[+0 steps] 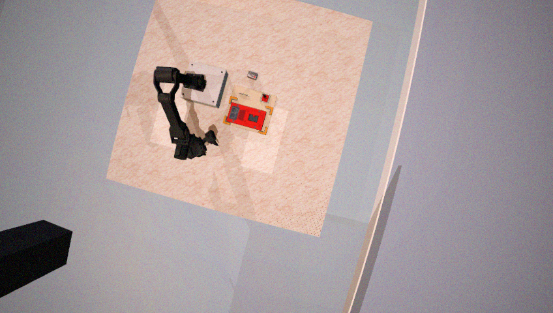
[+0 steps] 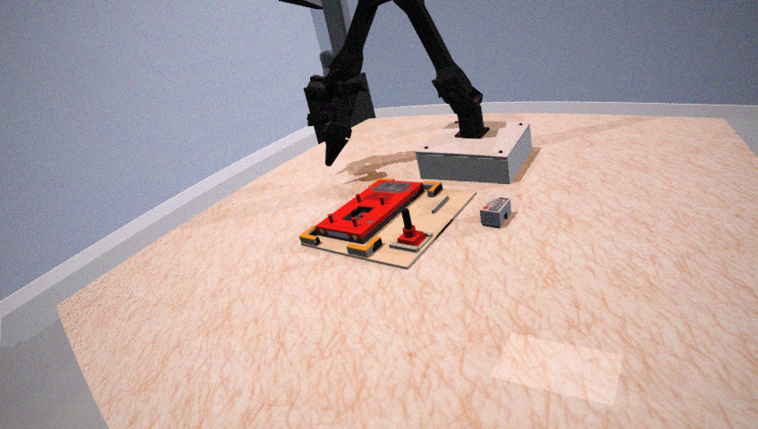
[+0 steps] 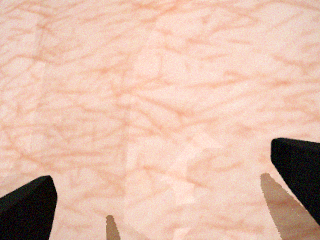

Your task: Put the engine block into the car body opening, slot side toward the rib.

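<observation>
The engine block point(image 1: 252, 75) point(image 2: 495, 212) is a small grey block with a slot in its side and a red mark on top. It rests on the table beside the board. The red car body point(image 1: 245, 121) point(image 2: 393, 199) lies flat on the board, with several short red posts around its dark opening point(image 1: 253, 117) point(image 2: 355, 214). The rib cannot be made out. My gripper point(image 1: 211, 150) point(image 2: 331, 159) point(image 3: 166, 168) is open and empty, pointing down above the table beyond the car body's windowed end, well away from the block. The wrist view shows only table between the fingers.
The beige board point(image 1: 254, 96) point(image 2: 457, 197) has orange corner brackets point(image 2: 364, 247) around the car body. A red piece with an upright black stick point(image 1: 265, 98) point(image 2: 410, 234) stands on the board, near a low grey strip point(image 1: 243, 94) point(image 2: 440, 204). The arm's box base point(image 2: 462, 167) stands behind.
</observation>
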You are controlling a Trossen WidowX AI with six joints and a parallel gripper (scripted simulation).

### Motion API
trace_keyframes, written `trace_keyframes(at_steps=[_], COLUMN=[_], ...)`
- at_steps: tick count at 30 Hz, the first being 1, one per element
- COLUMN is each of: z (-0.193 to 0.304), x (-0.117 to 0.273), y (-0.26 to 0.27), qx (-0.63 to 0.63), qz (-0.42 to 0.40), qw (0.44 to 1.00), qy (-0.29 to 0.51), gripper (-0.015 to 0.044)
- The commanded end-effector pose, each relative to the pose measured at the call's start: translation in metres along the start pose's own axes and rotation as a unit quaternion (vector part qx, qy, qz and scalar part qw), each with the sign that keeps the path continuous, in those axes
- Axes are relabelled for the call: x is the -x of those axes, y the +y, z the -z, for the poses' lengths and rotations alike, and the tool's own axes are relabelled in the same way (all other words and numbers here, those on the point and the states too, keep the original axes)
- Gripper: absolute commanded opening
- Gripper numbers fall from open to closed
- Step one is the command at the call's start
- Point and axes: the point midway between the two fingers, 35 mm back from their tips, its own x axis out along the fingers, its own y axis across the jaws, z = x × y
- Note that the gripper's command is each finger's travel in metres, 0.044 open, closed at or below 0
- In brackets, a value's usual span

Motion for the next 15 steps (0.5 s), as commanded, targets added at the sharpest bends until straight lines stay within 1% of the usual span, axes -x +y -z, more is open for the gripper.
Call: trace_keyframes(at_steps=[1, 8, 15], z=[-0.004, -0.005, -0.006], x=[0.004, 0.013, 0.026], y=[0.004, 0.011, 0.021], qx=[0.048, 0.128, 0.212], qz=[0.015, 0.029, 0.035], qw=[0.998, 0.986, 0.96], qy=[0.035, 0.106, 0.178], gripper=[0.044, 0.044, 0.044])
